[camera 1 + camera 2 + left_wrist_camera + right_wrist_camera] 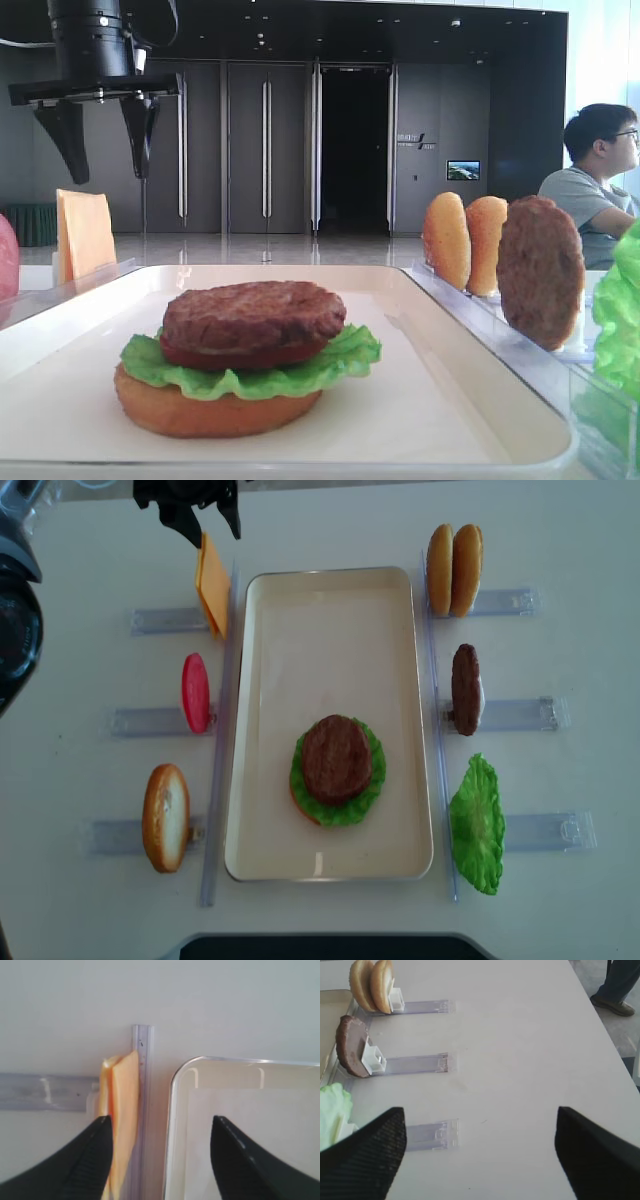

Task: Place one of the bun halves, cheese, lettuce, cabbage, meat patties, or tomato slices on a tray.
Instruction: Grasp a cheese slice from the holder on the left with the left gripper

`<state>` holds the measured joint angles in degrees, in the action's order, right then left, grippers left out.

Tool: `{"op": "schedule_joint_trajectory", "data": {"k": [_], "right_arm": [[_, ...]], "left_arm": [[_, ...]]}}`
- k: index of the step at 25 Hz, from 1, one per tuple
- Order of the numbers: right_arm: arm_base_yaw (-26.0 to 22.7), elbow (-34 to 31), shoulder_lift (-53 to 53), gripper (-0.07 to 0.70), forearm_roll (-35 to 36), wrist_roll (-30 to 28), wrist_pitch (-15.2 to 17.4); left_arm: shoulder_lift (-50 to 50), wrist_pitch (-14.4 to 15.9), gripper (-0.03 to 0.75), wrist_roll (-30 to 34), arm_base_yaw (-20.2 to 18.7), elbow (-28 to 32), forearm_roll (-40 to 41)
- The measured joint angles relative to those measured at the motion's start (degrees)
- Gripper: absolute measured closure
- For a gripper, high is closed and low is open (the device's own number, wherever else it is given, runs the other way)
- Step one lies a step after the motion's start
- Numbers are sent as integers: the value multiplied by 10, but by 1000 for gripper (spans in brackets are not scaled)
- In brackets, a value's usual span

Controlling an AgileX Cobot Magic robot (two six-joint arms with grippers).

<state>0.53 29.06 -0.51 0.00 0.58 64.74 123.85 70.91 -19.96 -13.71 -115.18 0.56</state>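
— Starting nearest in the low front view, what is seen?

— A stack is seen low on the tray [440, 330]: a bun half [210, 410] at the bottom, then lettuce [255, 372], a tomato slice [235, 355] and a patty [253, 314] on top.

— And farther back?

— At the right of the frame a second patty [540, 270] and two buns [465, 240] are stood on edge in clear racks [500, 602]. The cheese [84, 235] is stood upright at the left, just outside the tray rim.

— Where is the left gripper [105, 135]?

— It is hung above the cheese in the upper left, jaws partly open, nothing held. In its wrist view one finger [90, 1160] is seen beside the cheese.

— The right gripper [480, 1155]?

— It is spread, empty, over bare table [520, 1035].
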Motion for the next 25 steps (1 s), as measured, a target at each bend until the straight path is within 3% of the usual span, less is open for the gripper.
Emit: {"op": "schedule_joint_trajectory", "data": {"k": [25], "right_arm": [[0,0,0,55,0,0,0]], "left_arm": [[6,0,244,-5,2,8,4]]}}
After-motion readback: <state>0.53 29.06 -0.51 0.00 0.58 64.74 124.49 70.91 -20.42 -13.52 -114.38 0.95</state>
